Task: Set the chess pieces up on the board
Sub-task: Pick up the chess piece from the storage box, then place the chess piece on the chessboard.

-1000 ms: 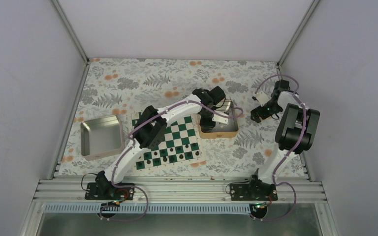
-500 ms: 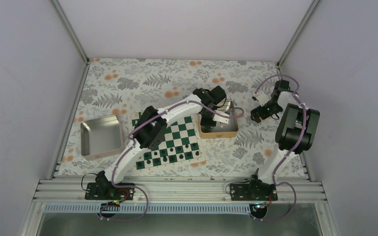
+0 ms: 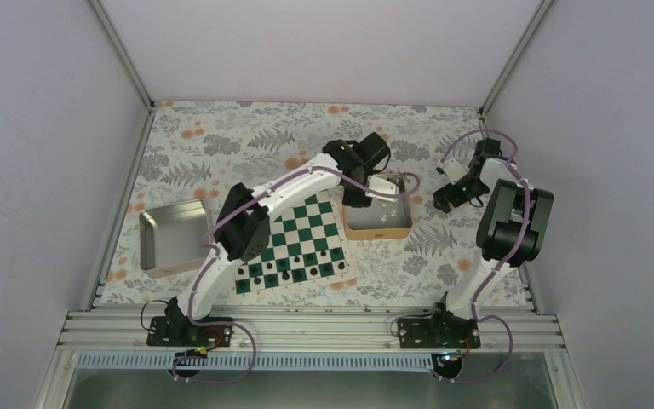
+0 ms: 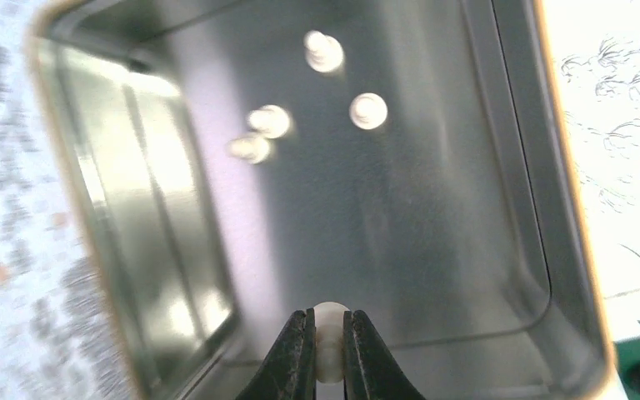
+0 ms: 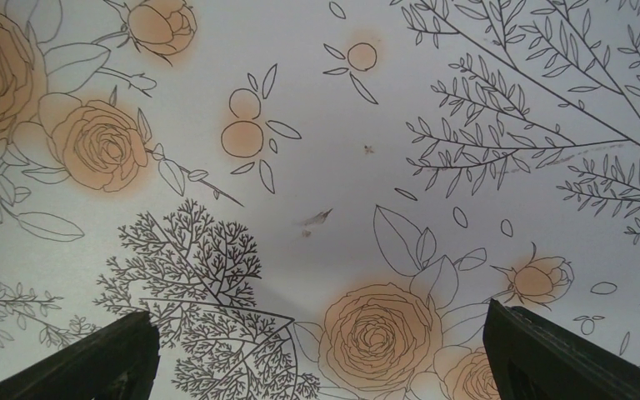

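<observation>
Left hand (image 4: pixel 327 333) is clamped on one white piece (image 4: pixel 328 312) right at the fingertips, above the tin (image 4: pixel 133 250) floor near its wall. Four more white pieces (image 4: pixel 368 110) lie loose further in.

Risk: small round piece with a tip-only pinch, so it could squirt out on the carry and drop back into the tin or onto the bench (image 3: pixel 221 145). The board (image 3: pixel 311 228) sits just left of the tin, and the dark pieces (image 3: pixel 283 266) on its rows nearest the arm bases could get clipped on the way over.

Right hand (image 5: pixel 317 367) has its fingers wide apart w/ nothing between them, over the bench to the right of the tin.

Vs 1 s ago: left wrist has pulled up and back toward the tin's far-left corner, elbow has swung left, and the tin floor is now uncovered. Right arm hasn't moved.
</observation>
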